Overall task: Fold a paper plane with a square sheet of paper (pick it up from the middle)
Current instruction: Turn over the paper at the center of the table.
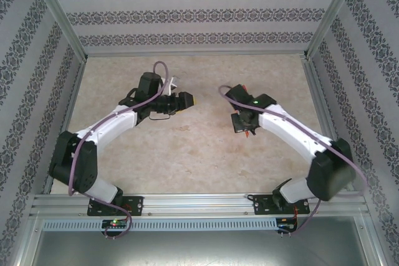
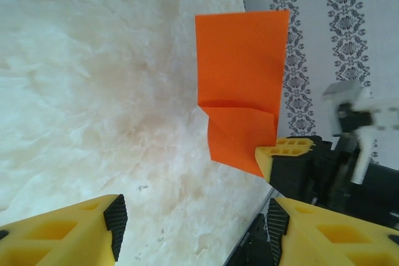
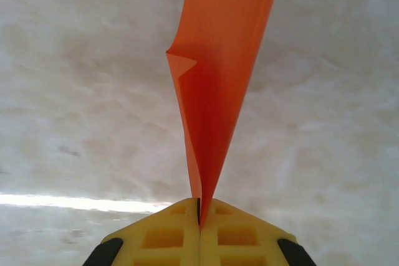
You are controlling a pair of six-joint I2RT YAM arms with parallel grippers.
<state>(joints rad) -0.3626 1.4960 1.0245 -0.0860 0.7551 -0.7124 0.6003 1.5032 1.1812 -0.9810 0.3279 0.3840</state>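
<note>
The square sheet of paper [image 2: 242, 85] is bright orange-red, folded into a narrow upright strip with a crease and a slanted flap across its lower part. It hangs above the tabletop. My right gripper [image 3: 199, 209] is shut on its bottom point, with the yellow fingers [image 2: 283, 152] pressed together on the paper [image 3: 218, 91]. From above, the right gripper [image 1: 247, 129] sits right of centre. My left gripper [image 2: 196, 221] is open with nothing between its pads, a little short of the paper. In the top view the left gripper [image 1: 186, 99] points right toward the right arm.
The beige marbled tabletop [image 1: 187, 154] lies under both arms. Patterned walls [image 1: 199, 17] close in the back and sides, and a metal rail [image 1: 199, 202] runs along the near edge.
</note>
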